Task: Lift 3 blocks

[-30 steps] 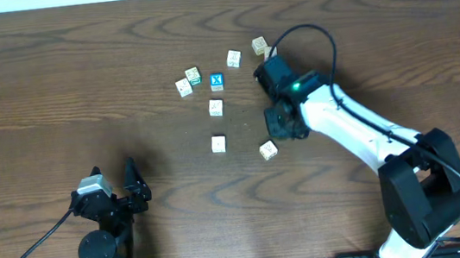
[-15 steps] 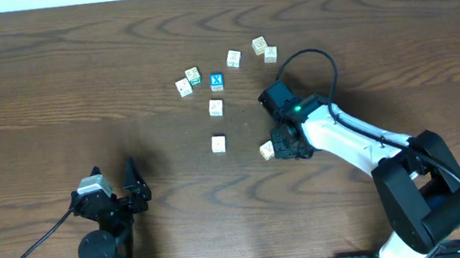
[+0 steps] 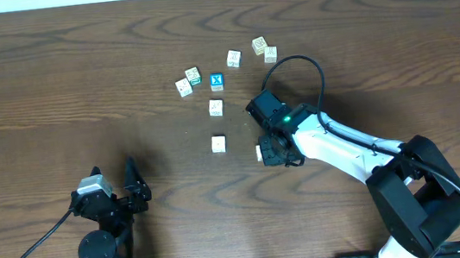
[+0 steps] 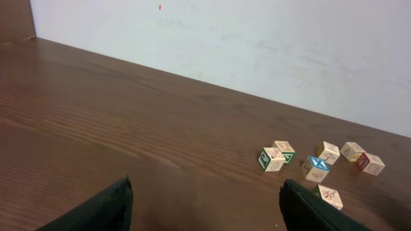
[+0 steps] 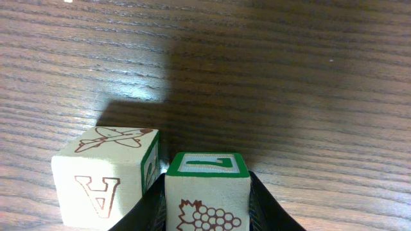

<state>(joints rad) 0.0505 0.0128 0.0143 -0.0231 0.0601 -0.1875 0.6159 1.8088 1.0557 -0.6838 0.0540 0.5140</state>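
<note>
My right gripper [image 5: 207, 215] is shut on a cream block [image 5: 207, 192] with a green-edged top and a grape print. Just to its left, a second cream block [image 5: 106, 176] with a red A and an airplane stands on the table, nearly touching it. In the overhead view the right gripper [image 3: 271, 151] covers the held block, and only the edge of the A block [image 3: 259, 152] shows. More cream blocks lie at mid-table [image 3: 219, 144] [image 3: 215, 107]. My left gripper [image 3: 137, 188] [image 4: 205, 208] stands open and empty at the near left.
Several more blocks form an arc at the back [image 3: 184, 87] [image 3: 233, 58] [image 3: 270, 54], among them a blue-faced X cube [image 3: 217, 82] [image 4: 315, 168]. A white wall rises behind the table's far edge [image 4: 257, 45]. The right arm's cable [image 3: 309, 63] loops over the table.
My right gripper, still shut on its block, has swung toward the near left and now stands against the lone A block. The left arm has not moved.
</note>
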